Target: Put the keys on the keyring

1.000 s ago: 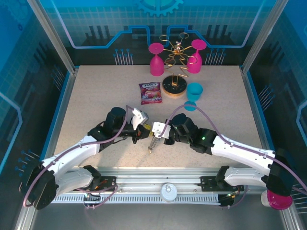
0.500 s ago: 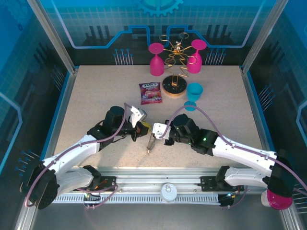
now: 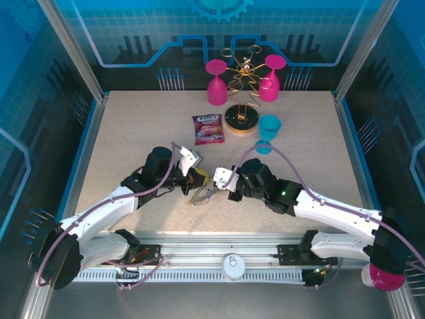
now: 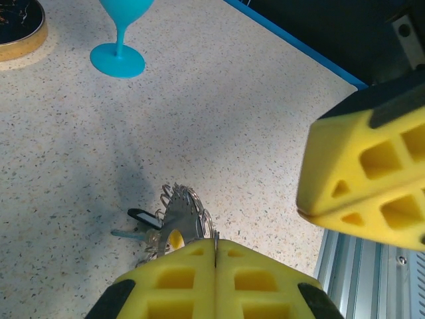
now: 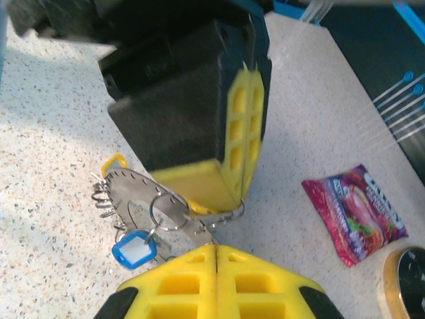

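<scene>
Since the earlier frame the keyring (image 5: 125, 188) has swung from near-upright to a low tilt. Flat grey disc, wire loops on rim, keys (image 5: 135, 249) with blue and yellow tags attached. Left gripper (image 4: 214, 243) grasps its edge at the fingertips; right gripper (image 5: 216, 248) shut on it too.

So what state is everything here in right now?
Keyring: pinched at its rim from two sides.
Left gripper: shut on keyring.
Right gripper: shut on keyring.
Blue key: hanging on keyring.
Teal glass: standing upright.
Pink glasses: upside down on rack.
Candy bag: lying flat.
</scene>
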Robot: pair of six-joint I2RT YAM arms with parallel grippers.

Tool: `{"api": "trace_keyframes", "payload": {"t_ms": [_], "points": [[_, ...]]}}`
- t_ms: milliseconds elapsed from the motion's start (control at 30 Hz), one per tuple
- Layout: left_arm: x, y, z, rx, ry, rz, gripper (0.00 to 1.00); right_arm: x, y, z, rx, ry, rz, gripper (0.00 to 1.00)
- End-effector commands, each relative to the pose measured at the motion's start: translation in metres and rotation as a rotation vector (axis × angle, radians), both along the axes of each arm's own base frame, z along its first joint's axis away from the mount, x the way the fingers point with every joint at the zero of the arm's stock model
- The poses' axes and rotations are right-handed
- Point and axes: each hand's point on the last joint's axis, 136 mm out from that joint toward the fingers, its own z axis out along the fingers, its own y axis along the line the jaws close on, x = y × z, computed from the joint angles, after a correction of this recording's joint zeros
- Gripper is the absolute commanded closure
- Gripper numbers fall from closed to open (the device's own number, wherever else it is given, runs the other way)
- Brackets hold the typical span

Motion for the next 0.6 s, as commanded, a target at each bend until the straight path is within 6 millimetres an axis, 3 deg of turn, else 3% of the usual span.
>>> {"api": "trace_keyframes", "payload": {"t_ms": [0,267,567], "points": [[0.001,-0.001,0.004,-0.015,-0.015,-0.005,1.00,0.003,-0.004,0.003,0.084,0.092,-0.069,0.94],[-0.001,-0.001,0.006,-0.020,-0.018,-0.019,1.00,-0.006,0.012,-0.019,0.175,0.239,-0.050,0.70],[-0.003,-0.001,0.007,-0.021,-0.020,-0.026,1.00,0.006,0.025,-0.024,0.267,0.136,-0.037,0.72]]}}
